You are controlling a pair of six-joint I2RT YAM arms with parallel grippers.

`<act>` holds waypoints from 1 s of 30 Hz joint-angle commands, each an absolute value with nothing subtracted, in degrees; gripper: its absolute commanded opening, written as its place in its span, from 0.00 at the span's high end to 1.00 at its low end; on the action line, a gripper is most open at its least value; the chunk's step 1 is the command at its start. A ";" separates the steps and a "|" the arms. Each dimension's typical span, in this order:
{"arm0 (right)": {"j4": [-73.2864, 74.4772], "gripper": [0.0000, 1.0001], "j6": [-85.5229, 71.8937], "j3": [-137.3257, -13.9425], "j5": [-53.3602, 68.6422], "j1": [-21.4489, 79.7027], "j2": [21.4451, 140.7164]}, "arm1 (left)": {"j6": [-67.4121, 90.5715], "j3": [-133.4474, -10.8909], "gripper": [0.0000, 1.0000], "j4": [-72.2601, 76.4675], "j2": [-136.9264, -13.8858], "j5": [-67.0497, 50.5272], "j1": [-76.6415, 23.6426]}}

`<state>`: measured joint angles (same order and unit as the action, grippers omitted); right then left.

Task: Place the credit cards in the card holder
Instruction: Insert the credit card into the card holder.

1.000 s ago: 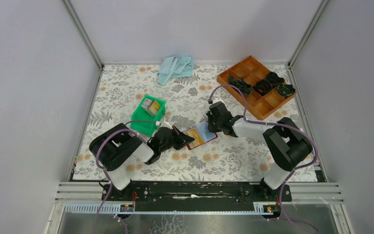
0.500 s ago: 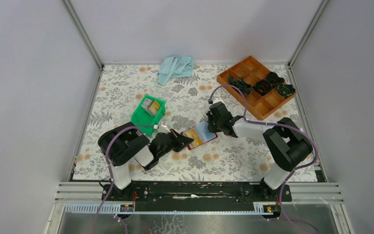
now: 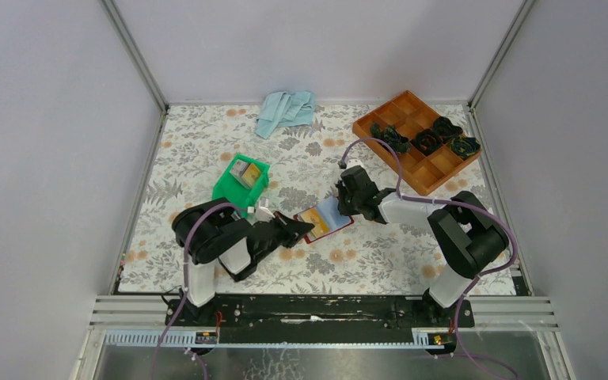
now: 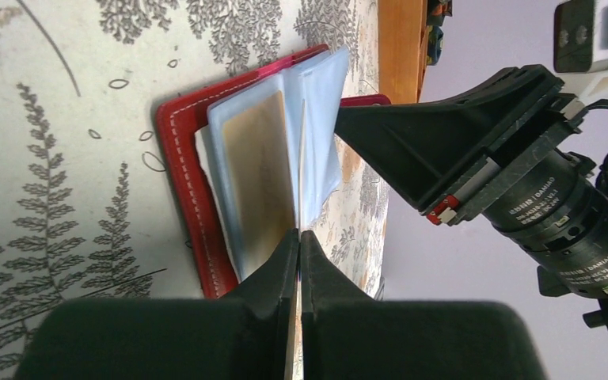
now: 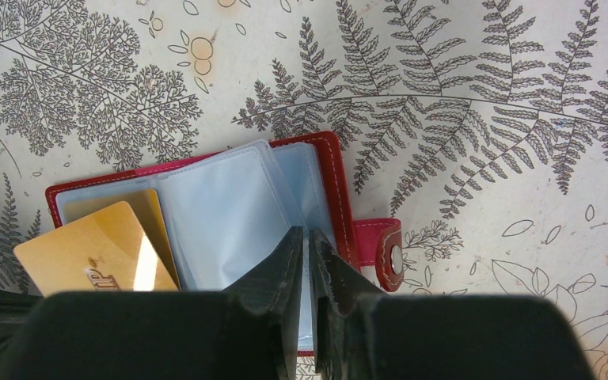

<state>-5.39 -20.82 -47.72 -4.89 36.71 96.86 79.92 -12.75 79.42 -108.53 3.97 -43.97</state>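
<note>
Grey panels and aluminium posts wall in a surface spread with a fern-and-flower print cloth, where the card holder (image 3: 326, 220) lies open at the centre between the two arms. The left fingers (image 4: 298, 237) are clamped shut on a gold card (image 5: 87, 253), seen edge-on from the left wrist, its far end at the mouth of the pale blue sleeves. The right fingers (image 5: 307, 237) are pinched together on one clear leaf of the holder, lifting it so that the pockets fan apart. A second gold card (image 4: 257, 174) already sits inside a sleeve on the left half of the red-bordered case.

By the look of it, the step in hand is the insertion itself: one arm props the pocket open while the other feeds the card in. How far the held card has entered cannot be told from these views. The next move calls for a straight push along the sleeve, kept flat, with the right arm's hold on the leaf unchanged (a slack sleeve would likely buckle or catch the card's corner).

Behind the left arm stands a green bin (image 3: 241, 188) with more cards (image 3: 245, 171) in it, so the task looks partway done. An orange tray (image 3: 416, 141) and a crumpled blue cloth (image 3: 285, 111) lie at the far edge.
</note>
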 commanded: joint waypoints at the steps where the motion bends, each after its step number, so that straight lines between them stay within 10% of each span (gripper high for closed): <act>1: 1.89 0.86 -20.98 -44.78 -3.96 37.17 99.58 | 81.41 -12.22 1.00 89.87 -112.33 6.66 -44.73; 30: 2.37 0.86 -20.66 -44.91 -3.97 37.18 99.05 | 78.89 -12.89 1.00 90.63 -113.63 9.64 -46.65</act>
